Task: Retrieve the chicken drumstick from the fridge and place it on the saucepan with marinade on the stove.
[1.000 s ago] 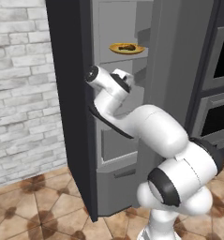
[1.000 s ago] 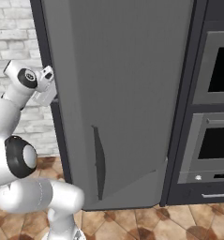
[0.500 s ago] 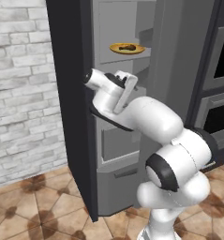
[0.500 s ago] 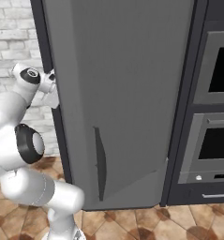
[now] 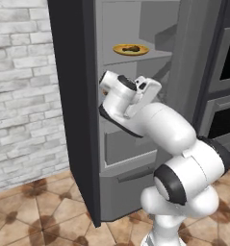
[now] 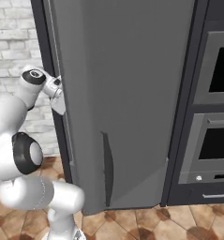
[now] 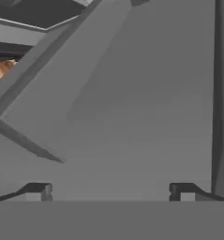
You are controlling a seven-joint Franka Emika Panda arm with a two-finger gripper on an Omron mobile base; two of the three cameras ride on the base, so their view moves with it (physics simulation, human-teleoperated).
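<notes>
The fridge [image 5: 78, 96] stands open, its grey door [image 6: 132, 93] swung out toward the right base camera. On an upper shelf lies the dark-brown chicken drumstick [image 5: 132, 47], resting on a round yellow-rimmed plate [image 5: 119, 49]. My hand [image 5: 144, 89] reaches into the fridge opening one shelf level below the plate. In the hand view my gripper [image 7: 109, 192] is open, its fingertips [image 7: 38, 191] far apart with nothing between them, facing grey inner walls. The saucepan with marinade and the stove are out of view.
A dark wall oven [image 6: 214, 117] with glass windows stands right of the fridge. A white brick wall [image 5: 25, 96] is on the left. An orange-brown patch [image 7: 0, 70] shows at the hand view's left edge. The fridge door edge [image 6: 62, 117] is close beside my hand.
The hand has slid a little to the right, pushing the fridge door wider open, and the elbow has swung with it. The jaws stay open. The plate and drumstick have not moved.
</notes>
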